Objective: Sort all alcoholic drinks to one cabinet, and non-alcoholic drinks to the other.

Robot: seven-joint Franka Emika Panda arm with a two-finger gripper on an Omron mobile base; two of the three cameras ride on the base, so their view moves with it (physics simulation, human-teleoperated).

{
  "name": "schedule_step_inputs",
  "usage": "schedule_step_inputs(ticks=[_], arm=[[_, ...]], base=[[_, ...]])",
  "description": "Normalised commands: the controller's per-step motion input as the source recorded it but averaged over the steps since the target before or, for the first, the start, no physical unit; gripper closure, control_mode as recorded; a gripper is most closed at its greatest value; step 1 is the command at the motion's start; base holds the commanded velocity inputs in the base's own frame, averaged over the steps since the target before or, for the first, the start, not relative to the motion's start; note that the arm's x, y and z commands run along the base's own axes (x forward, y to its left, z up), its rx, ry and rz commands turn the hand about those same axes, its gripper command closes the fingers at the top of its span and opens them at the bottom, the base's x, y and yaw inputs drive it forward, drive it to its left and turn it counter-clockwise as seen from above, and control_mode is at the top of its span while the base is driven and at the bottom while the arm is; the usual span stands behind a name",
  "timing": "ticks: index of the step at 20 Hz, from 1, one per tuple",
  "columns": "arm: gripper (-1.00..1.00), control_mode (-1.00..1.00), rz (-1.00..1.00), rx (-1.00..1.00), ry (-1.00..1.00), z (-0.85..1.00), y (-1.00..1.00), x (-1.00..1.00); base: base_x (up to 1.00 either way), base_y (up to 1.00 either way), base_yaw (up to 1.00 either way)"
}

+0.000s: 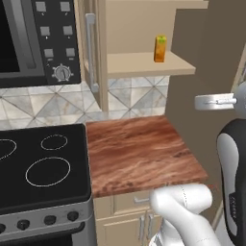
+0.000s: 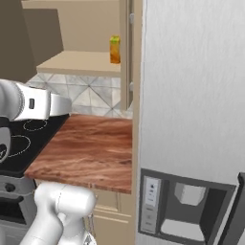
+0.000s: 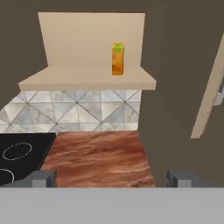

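From my right I see the orange-yellow carton (image 2: pixel 115 50) upright on the cabinet's pale shelf (image 2: pixel 76 63), above the wooden bench (image 2: pixel 91 148).

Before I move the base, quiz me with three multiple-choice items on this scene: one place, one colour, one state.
1. Where does the orange-yellow carton with a green patch stand?
A. on the pale shelf of the open tan wooden cabinet
B. on the wood-grain counter
C. on the black stovetop

2. What colour is the counter?
A. white
B. reddish brown
C. green

3. How is the gripper?
A. shut on the carton
B. shut on nothing
C. open, holding nothing

A: the hand view shows it upright on the shelf.
B: both base views show reddish-brown grain.
C: its fingertips stand wide apart, with the carton far off.
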Motion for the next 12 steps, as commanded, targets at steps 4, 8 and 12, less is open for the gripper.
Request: schedule_step_inputs(ticks=[4, 8, 12], arm=[[-1.0, 1.0, 0.0, 0.0, 0.0, 0.0, 0.0, 0.0], [-1.0, 1.0, 0.0, 0.0, 0.0, 0.0, 0.0, 0.0], [-1.0, 1.0, 0.0, 0.0, 0.0, 0.0, 0.0, 0.0]], base=[[-0.65, 0.03, 0.0], [-0.7, 0.01, 0.0], [-0.71, 0.09, 0.0]])
